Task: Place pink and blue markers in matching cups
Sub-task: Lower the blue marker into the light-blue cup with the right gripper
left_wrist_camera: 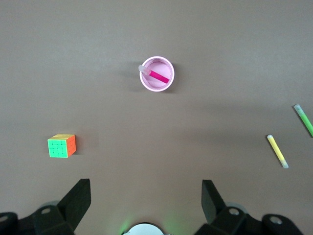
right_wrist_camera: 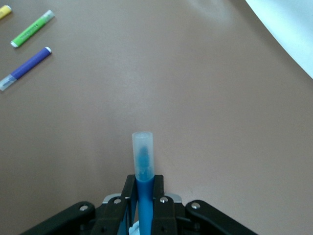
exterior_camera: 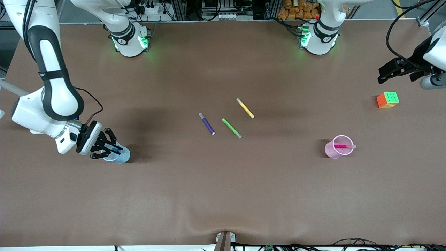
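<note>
Over the blue cup (exterior_camera: 120, 157), right gripper (exterior_camera: 112, 150) pinches blue marker (right_wrist_camera: 143, 166) (pale end outward)

Right gripper (right_wrist_camera: 145, 198) pinched blue marker (right_wrist_camera: 144, 166) tight between black fingers (right_wrist_camera: 128, 196). Marker's pale see-through end stuck out past fingertips, over bare brown table (right_wrist_camera: 195, 98). Purple marker (right_wrist_camera: 25, 68) and green marker (right_wrist_camera: 31, 29) lay flat side by side, well apart from gripper. Bit of yellow marker (right_wrist_camera: 4, 11) showed at picture's corner, near green one.
</note>
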{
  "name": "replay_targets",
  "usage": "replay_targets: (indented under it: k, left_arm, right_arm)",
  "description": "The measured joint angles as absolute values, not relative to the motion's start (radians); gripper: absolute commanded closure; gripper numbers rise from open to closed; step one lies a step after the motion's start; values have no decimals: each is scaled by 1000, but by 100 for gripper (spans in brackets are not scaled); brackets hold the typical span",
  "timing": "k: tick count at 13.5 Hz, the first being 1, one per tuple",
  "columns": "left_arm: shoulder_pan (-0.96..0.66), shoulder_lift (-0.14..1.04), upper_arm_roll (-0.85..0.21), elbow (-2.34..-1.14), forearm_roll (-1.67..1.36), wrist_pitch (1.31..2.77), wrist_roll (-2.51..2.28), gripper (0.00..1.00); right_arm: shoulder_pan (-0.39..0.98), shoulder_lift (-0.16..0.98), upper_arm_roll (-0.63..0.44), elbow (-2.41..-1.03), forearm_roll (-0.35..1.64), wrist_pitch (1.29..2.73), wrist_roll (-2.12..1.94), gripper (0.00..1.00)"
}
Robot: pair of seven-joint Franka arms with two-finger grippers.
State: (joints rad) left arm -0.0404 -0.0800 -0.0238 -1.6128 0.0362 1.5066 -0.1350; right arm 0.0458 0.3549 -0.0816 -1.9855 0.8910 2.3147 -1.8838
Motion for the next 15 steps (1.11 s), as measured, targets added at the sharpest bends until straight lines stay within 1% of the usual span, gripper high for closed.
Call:
replay_targets:
  k: [10, 11, 13, 14, 15]
  left_arm:
    - [-54, -83, -24, -1623, 36, 1491, -130, 0]
    - [-54, -83, -24, -1623, 36, 1491, -130, 0]
    - [-53, -83, -24, -1623, 36, 1490, -130, 0]
    - [-53, -83, -23, -1623, 36, 1489, -130, 0]
    - [-52, -83, -22, -1622, 36, 1489, -130, 0]
  right_arm:
    - [-42, 404, -81, -1955, 960, 2202, -2024, 100]
    - [-47, 409, -81, -1955, 962, 2200, -2031, 89]
    - [-53, 415, -81, -1952, 970, 2193, -2039, 10]
    - [-55, 417, -81, -1948, 978, 2182, -2047, 0]
    - [-56, 418, -81, -1944, 982, 2173, -2053, 0]
